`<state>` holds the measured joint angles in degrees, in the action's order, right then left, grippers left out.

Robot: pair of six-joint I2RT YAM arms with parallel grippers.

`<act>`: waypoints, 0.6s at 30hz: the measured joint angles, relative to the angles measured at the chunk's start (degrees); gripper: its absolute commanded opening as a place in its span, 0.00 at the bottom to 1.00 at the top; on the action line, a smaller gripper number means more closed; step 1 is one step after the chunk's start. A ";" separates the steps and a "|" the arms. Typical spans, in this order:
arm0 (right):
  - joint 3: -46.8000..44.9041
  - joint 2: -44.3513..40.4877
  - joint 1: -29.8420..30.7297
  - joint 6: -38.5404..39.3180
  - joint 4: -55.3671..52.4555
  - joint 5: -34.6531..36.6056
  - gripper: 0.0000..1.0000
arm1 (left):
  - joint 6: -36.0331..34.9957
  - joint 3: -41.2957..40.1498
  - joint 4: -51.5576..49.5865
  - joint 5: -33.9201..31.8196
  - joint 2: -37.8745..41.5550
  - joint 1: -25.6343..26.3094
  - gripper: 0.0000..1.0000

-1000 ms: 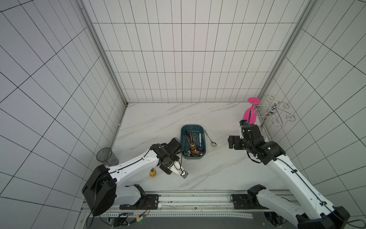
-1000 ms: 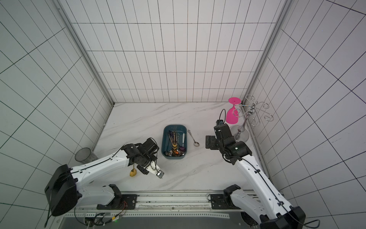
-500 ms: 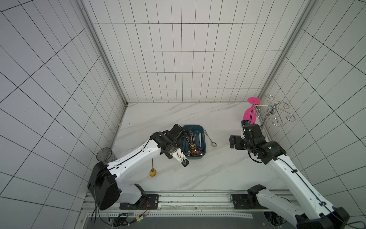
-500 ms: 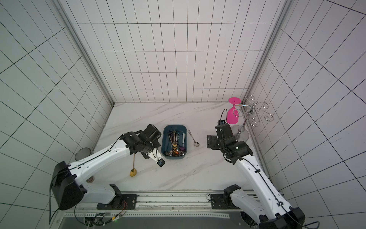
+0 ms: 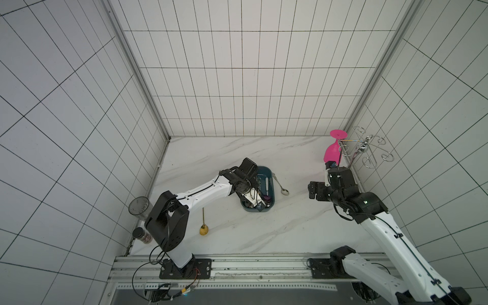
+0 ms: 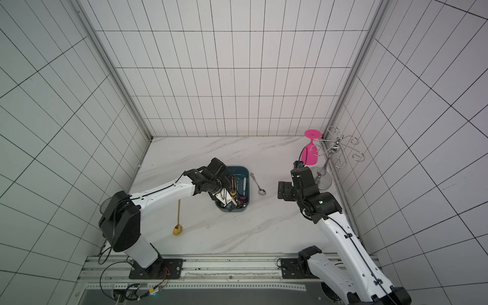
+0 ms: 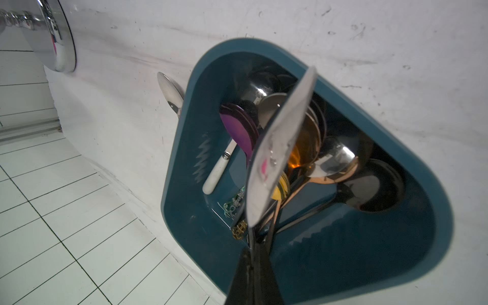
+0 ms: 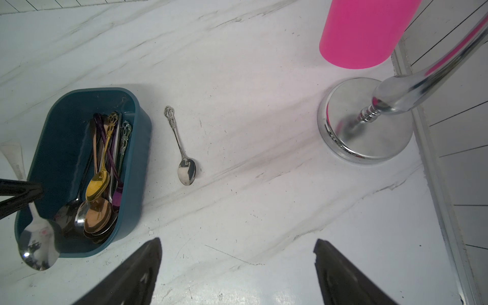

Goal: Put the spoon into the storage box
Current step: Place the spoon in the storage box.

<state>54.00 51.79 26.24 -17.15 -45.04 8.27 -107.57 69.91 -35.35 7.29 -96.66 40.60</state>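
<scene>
While the left tool (image 7: pixel 253 264) is clamped tight on the thin handle of a silver spoon (image 7: pixel 280 148), it reaches over the near end of the storage box (image 8: pixel 141 148). That dark teal tub sits mid-worktop (image 5: pixel 237 148), its long side running near to far. The held spoon's bowl juts past the fingertips above the box's near-left corner; whether it touches the cutlery beneath cannot be told. Inside the box lies a heap of spoons (image 8: pixel 97 190): gold, copper, purple, steel and one with a white handle.

An ornate teaspoon (image 8: pixel 184 158) lies on the worktop just right of the box, apart from its wall, bowl toward the near side. A gold spoon (image 5: pixel 203 227) lies well to the near left.

To the right, the right tool (image 8: pixel 237 264) hovers with its jaws spread wide and nothing between them, above bare marble. At the far right, a pink glass (image 5: pixel 332 153) hangs upside down from a chrome rack (image 5: pixel 364 148).
</scene>
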 measured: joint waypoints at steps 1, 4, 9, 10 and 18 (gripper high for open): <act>-0.35 0.02 0.00 -0.07 -0.02 -0.20 0.94 | -0.26 0.15 1.29 0.81 -0.92 -0.17 0.00; -0.48 0.61 -0.02 -0.44 -0.28 -0.44 0.94 | -0.87 0.35 4.20 2.80 -2.95 -0.55 0.00; -0.50 1.99 -0.04 -0.52 -0.24 -1.18 0.93 | -2.03 0.46 8.31 6.58 -5.22 -2.12 0.21; -0.48 2.32 -0.04 -0.55 -0.24 -1.25 0.93 | -2.14 0.48 8.81 6.99 -5.35 -2.32 0.28; -0.55 3.67 -0.04 -0.68 0.09 -2.27 0.92 | -3.85 0.31 12.98 13.27 -5.18 -5.53 0.69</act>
<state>53.45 55.46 26.20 -17.82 -44.95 6.00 -111.42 70.22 -22.37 20.56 -101.84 35.07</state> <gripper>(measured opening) 0.929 0.659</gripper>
